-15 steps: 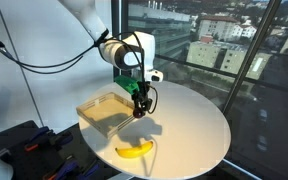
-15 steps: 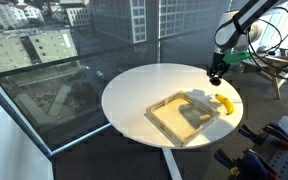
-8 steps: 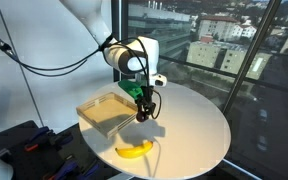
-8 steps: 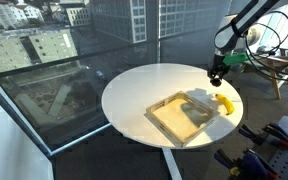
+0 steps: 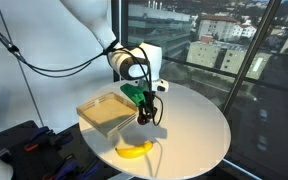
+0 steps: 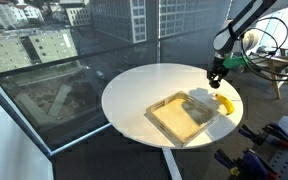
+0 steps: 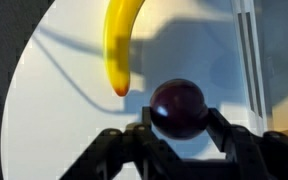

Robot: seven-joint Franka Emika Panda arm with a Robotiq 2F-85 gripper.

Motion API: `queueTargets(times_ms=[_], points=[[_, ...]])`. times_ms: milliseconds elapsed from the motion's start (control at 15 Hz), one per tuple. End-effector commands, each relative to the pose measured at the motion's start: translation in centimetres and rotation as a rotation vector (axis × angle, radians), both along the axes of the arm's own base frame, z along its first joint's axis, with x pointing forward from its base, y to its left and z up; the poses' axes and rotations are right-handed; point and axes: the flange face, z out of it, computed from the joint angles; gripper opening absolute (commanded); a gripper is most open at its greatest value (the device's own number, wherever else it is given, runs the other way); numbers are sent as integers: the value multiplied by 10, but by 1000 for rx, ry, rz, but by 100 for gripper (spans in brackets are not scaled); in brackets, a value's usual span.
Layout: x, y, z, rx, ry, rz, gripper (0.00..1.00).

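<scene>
City buildings are seen through tall windows behind a round white tabletop [image 5: 199,125] in both exterior views. A shallow tan tray [image 5: 102,112] is laid on the tabletop, left of centre in an exterior view. A banana [image 5: 134,150] is laid near the lower edge, apart from the tray. The gripper [image 5: 144,117] is held low over the tabletop, just beside the tray's right corner and above the banana in the frame. In the wrist view a dark round fruit [image 7: 179,106] is clamped between the fingers [image 7: 224,138] at lower centre of the frame. The banana's tip is seen just to its upper left, not touching. The fruit is held clear of the tabletop.
</scene>
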Motion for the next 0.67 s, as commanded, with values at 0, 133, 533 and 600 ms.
queueTargets(times_ms=[0, 133, 533, 600], points=[[8, -7, -6, 27, -21, 9, 33], [8, -8, -11, 33, -22, 12, 33], [12, -11, -30, 42, -15, 16, 33], [12, -12, -34, 44, -10, 16, 33]])
